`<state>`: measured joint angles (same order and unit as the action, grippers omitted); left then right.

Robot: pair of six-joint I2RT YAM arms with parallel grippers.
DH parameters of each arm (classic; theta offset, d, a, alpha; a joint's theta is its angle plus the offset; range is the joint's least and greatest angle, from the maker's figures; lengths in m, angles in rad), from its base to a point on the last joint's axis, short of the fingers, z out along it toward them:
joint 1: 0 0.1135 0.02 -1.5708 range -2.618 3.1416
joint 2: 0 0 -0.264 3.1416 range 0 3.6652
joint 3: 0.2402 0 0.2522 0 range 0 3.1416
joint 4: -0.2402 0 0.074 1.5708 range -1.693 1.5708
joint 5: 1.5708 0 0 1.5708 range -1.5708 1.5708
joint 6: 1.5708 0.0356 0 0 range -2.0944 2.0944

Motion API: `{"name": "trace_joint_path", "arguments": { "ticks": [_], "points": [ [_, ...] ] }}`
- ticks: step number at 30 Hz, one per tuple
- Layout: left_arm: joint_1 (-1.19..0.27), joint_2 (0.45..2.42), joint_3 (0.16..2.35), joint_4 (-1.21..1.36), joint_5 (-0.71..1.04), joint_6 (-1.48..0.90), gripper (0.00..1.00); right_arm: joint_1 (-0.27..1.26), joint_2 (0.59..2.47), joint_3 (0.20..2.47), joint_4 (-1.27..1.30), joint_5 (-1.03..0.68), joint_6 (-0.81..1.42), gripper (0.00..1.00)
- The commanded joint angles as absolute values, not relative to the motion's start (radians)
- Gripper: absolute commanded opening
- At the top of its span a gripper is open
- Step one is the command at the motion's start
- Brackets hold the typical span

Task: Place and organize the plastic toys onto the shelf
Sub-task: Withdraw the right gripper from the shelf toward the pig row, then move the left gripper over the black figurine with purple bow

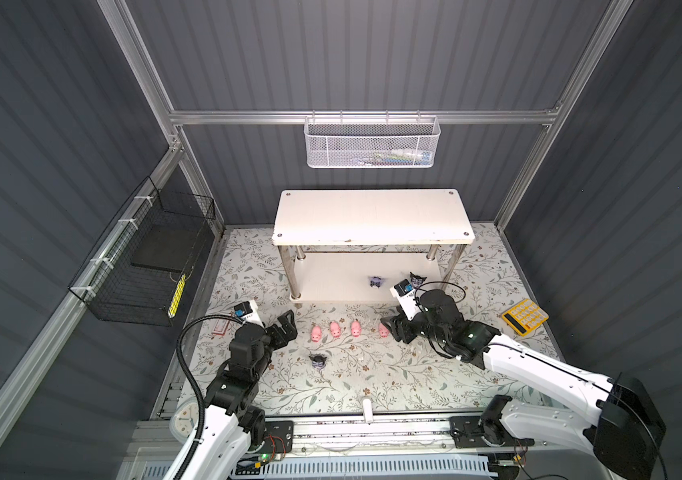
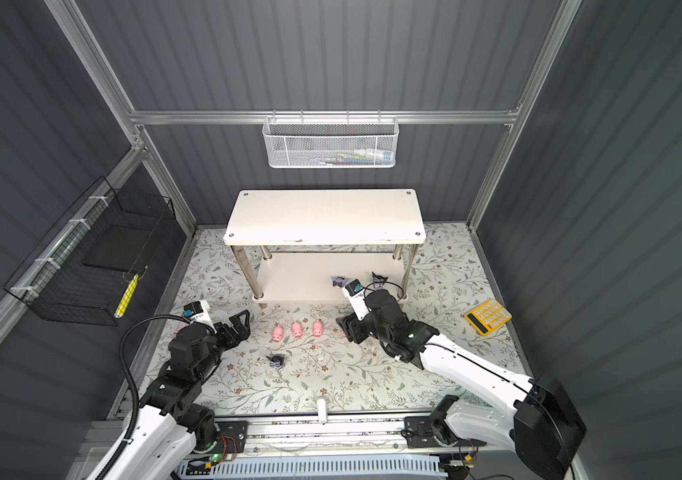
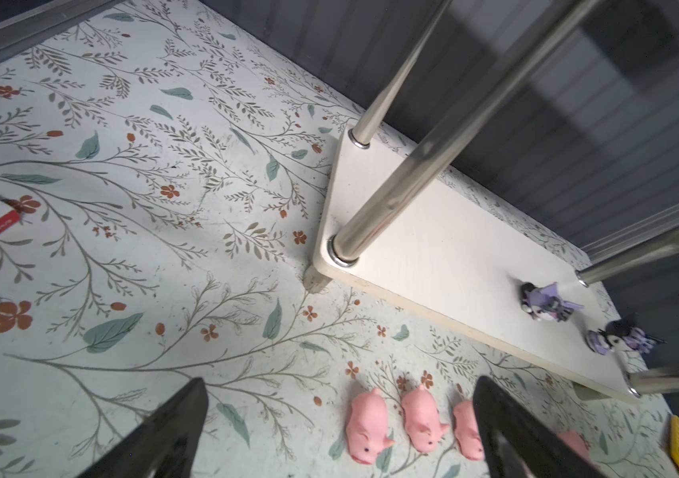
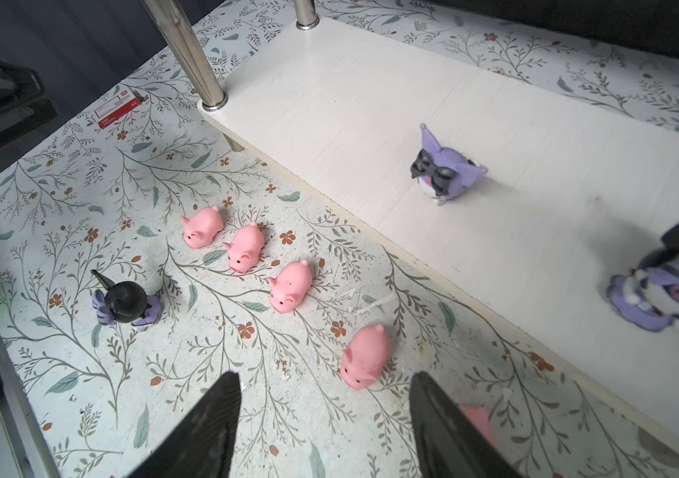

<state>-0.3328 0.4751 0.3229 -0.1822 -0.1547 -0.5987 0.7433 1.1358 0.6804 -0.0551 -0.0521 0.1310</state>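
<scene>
Right wrist: smooth rounded pigs (image 4: pixel 290 285), flat white shelf (image 4: pixel 350 103).

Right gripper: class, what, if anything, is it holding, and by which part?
Nothing. The right gripper is open; the nearest pink pig lies free on the mat.

Pink pigs (image 4: pixel 290 286), purple-black figures (image 4: pixel 447 171), white shelf (image 1: pixel 372 216), floral mat (image 1: pixel 352 386), yellow calculator (image 1: pixel 525 316)

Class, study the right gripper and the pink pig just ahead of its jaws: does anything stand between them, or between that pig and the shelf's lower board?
Nothing visible does. The right gripper is open, only bare mat before the pig. The lower board has an open front; two purple figures stand farther along it.
</scene>
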Motion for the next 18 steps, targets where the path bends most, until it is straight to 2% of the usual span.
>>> {"name": "trace_joint_path", "arguments": {
  "ticks": [1,8,13,15,18],
  "points": [
    [-0.349,0.433,0.369,-0.332,-0.101,-0.588,1.0,0.745,1.126,0.669,-0.037,-0.028,0.14,0.67],
    [-0.385,0.338,0.36,-0.45,-0.098,-0.601,1.0,0.744,1.15,0.665,-0.022,-0.025,0.141,0.67],
    [-0.421,0.42,0.347,-0.351,-0.121,-0.588,1.0,0.744,1.173,0.654,0.001,-0.029,0.154,0.67],
    [-0.479,0.482,0.351,-0.286,-0.173,-0.574,1.0,0.744,1.177,0.654,0.004,-0.028,0.156,0.67],
    [-0.646,0.6,0.367,-0.198,-0.334,-0.556,1.0,0.744,1.174,0.65,0.008,-0.022,0.156,0.67]
  ]
}}
